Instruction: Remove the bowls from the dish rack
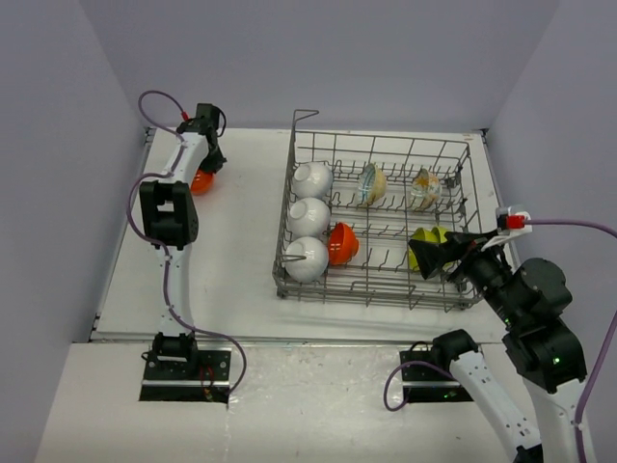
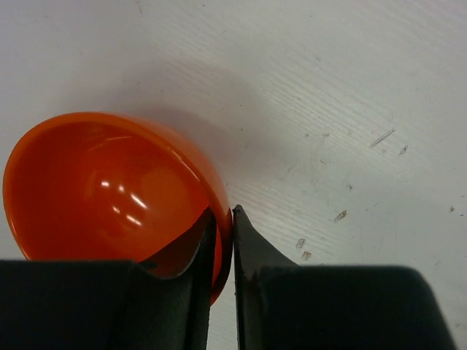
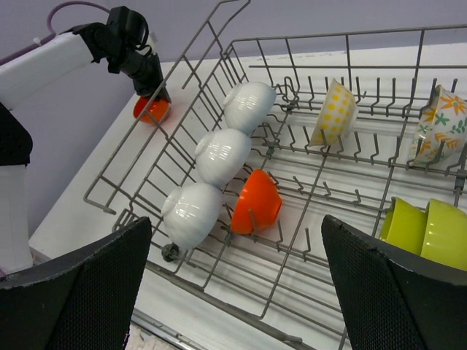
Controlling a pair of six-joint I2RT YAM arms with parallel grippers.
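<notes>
Dish rack (image 1: 366, 295) sits at centre right of the white tabletop (image 1: 231, 251). It holds three white bowls (image 1: 310, 220) in a column along its left side, an orange-red bowl (image 1: 341, 243) beside the lowest, two patterned bowls (image 1: 371, 183) near the top and two lime-green bowls (image 3: 427, 232) at right. A second orange-red bowl (image 2: 102, 189) rests tilted on the lightly scuffed tabletop at upper left, its rim pinched by the left fingers (image 2: 252, 251). The right fingers (image 3: 87, 277) are spread wide above the rack's right side. Plain lilac walls (image 1: 337, 58) enclose the surface.
</notes>
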